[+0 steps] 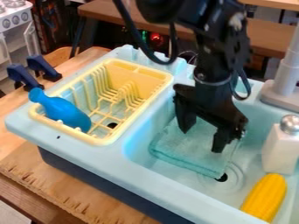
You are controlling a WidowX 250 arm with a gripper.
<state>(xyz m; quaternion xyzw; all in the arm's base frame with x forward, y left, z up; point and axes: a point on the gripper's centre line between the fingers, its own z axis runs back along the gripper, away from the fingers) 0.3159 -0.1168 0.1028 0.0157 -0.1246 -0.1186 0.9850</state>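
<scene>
In the camera view, your black gripper (203, 133) hangs over the light-blue sink basin (144, 142), its fingers spread well apart with nothing seen between them, above a folded teal cloth (187, 148) lying on the basin floor; whether the tips touch it, you cannot tell. The basin also contains a silver-topped white shaker (280, 148) and, near it, a yellow corn cob (265, 197). Beside the basin, your yellow dish rack (107, 139) holds a blue bottle-shaped object (64, 110), tilted at one corner.
</scene>
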